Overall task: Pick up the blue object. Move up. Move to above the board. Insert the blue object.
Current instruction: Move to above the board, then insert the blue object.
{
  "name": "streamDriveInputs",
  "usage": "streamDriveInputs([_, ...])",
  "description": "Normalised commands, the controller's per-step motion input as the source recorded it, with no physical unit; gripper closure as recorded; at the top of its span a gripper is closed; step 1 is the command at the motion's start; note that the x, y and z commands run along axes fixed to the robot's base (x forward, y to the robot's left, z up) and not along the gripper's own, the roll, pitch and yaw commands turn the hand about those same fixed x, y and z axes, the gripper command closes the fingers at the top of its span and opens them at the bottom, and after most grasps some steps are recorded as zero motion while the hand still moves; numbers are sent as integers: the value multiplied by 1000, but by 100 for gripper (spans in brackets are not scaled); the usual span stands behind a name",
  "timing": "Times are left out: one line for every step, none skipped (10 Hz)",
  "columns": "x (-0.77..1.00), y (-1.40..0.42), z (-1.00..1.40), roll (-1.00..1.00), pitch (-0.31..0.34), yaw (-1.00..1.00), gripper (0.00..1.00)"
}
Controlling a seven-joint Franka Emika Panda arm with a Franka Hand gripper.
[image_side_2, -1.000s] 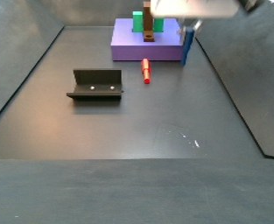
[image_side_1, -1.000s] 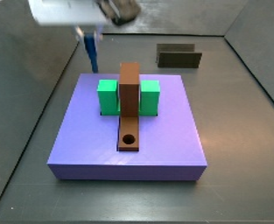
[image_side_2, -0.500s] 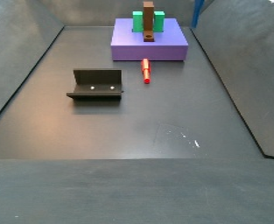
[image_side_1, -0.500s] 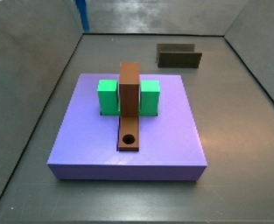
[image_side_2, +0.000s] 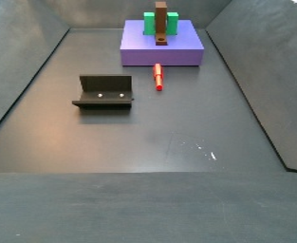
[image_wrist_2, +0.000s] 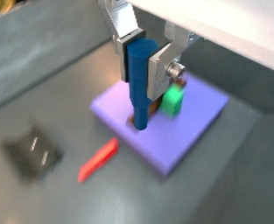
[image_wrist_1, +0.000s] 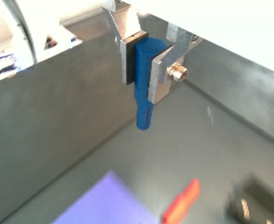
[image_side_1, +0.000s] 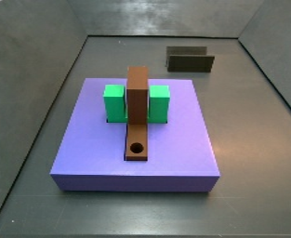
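Holding the blue object (image_wrist_1: 144,83) clamped between its silver fingers (image_wrist_1: 166,72), the tool (image_wrist_1: 146,61) shows only in the wrist views; peg hangs straight down below the pads, free end clear. In a wrist view the peg (image_wrist_2: 139,80) sits high over the purple slab (image_wrist_2: 174,131), with a green block (image_wrist_2: 172,100) just beside the peg's line and a red stick (image_wrist_2: 101,159) and the fixture (image_wrist_2: 32,150) lying on the bench floor below. In both side views the tool and peg are now gone from frame; a second ago the tool was still visible near the slab's far edge, half a second ago only a sliver of blue at the top. So the lift looks done. The board (image_side_1: 138,116) lies untouched on the slab, hole (image_side_1: 138,148) open, flanked by green blocks (image_side_1: 114,103); also seen far off (image_side_2: 161,25). Remaining, by my read: traverse over the hole, then insert.
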Motion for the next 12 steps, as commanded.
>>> streamDriveInputs([1228, -1400, 318, -9, 396, -103, 100])
streamDriveInputs([1283, -1400, 371, 2, 348, -73, 100])
streamDriveInputs([638, -715, 206, 62, 279, -30, 100])
streamDriveInputs([303, -348, 103, 74, 181, -12, 100])
streamDriveInputs([0, -23, 0, 0, 0, 0, 100])
streamDriveInputs([0, -314, 0, 31, 0, 0, 100])
streamDriveInputs([89, -860, -69, 121, -30, 106, 100])
streamDriveInputs([140, -866, -43, 100, -24, 106, 100])
streamDriveInputs([146, -863, -11, 80, -29, 123, 100])
streamDriveInputs([131, -914, -60, 3, -21, 131, 100])
streamDriveInputs([143, -937, -231, 0, -40, 131, 100])
streamDriveInputs([129, -923, -289, 0, -63, 151, 100])
